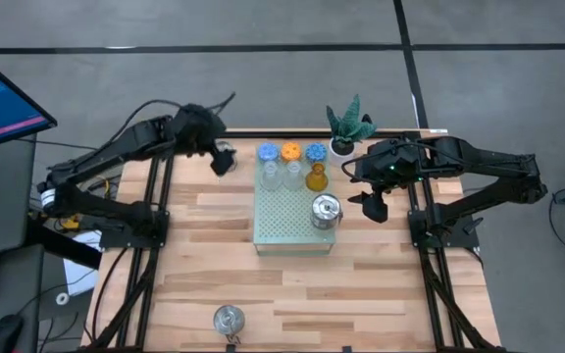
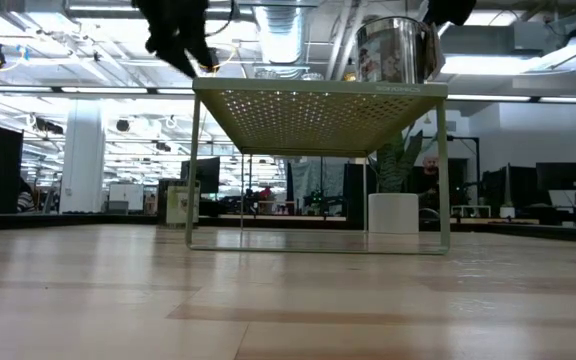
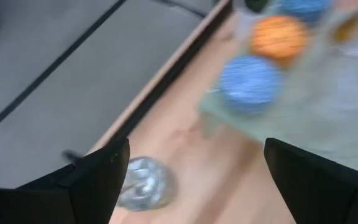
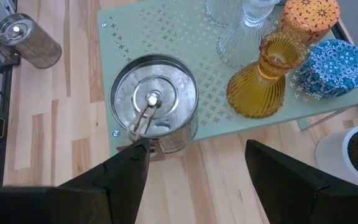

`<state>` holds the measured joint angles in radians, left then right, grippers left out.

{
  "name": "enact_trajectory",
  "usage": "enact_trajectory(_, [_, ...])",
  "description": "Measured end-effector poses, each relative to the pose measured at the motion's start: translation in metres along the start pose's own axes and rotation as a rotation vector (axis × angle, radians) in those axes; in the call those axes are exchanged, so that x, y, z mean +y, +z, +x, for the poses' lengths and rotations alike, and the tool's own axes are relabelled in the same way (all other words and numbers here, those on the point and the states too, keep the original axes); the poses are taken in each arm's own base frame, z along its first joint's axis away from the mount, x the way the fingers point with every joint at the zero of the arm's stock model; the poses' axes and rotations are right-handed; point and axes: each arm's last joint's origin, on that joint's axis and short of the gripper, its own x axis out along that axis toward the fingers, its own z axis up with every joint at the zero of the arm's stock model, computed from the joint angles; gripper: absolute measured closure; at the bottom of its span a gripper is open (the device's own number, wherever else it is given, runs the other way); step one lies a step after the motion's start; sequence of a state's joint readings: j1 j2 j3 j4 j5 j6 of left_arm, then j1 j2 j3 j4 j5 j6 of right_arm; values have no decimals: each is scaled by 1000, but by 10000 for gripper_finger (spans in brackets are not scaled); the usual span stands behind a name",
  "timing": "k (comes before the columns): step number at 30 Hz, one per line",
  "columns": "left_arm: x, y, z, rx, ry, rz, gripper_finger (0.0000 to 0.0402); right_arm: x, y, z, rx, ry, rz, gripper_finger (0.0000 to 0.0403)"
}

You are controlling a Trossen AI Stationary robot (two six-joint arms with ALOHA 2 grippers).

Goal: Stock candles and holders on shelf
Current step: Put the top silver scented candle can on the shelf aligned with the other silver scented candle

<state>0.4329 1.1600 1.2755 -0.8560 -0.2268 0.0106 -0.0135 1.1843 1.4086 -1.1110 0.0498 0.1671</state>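
Left gripper [image 3: 194, 180] jaws standing wide, empty; silver tin [image 3: 143, 182] sitting on table just beside one finger. Tin looking light, rigid, slick: pinching across rim advised. Right gripper [image 4: 194, 168] jaws parted, empty, hovering over table beside shelf [image 4: 166, 43].

Open-plan lab: exposed ceiling ducts [image 2: 288, 25], monitors [image 2: 558, 178], desks.

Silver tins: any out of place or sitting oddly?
Yes. One silver tin sits alone at the table's near edge, far from the shelf. Another tin stands at the shelf's very corner. The third tin is under the left hand.
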Motion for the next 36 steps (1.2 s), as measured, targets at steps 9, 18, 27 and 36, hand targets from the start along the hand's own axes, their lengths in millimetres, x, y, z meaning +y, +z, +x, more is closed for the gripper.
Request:
enact_trajectory(9, [58, -2, 36, 66, 30, -91, 33, 0, 0, 0, 1, -1, 37, 147])
enact_trajectory(18, [80, -3, 66, 78, -48, -54, 45, 0, 0, 0, 3, -1, 37, 147])
enact_trajectory(27, [82, -18, 90, 112, -94, 8, 46, 0, 0, 0, 3, -1, 44, 147])
enact_trajectory(36, [88, -56, 104, 97, -26, -57, 46, -2, 0, 0, 3, -6, 44, 147])
